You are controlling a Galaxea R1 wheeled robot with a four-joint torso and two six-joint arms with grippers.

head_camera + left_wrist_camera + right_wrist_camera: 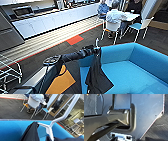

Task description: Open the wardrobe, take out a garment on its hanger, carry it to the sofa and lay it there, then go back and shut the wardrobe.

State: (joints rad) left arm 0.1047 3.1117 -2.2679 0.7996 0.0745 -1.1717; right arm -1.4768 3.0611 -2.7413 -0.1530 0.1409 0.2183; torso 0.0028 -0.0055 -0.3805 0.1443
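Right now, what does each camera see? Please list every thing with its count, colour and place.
sofa: one, turquoise, right foreground.
garment: one, black, hanging over the sofa's left end.
hanger: one, white, above the garment.
chairs: two, white, the right one with a blue seat, at the table beyond the sofa.
table: one, white, far right.
people: seated at the table, count unclear.
counter: one, white, long, far left.
floor patch: one, red, mid floor.
left end effector: one, dark, at the hanger; fingers unclear.
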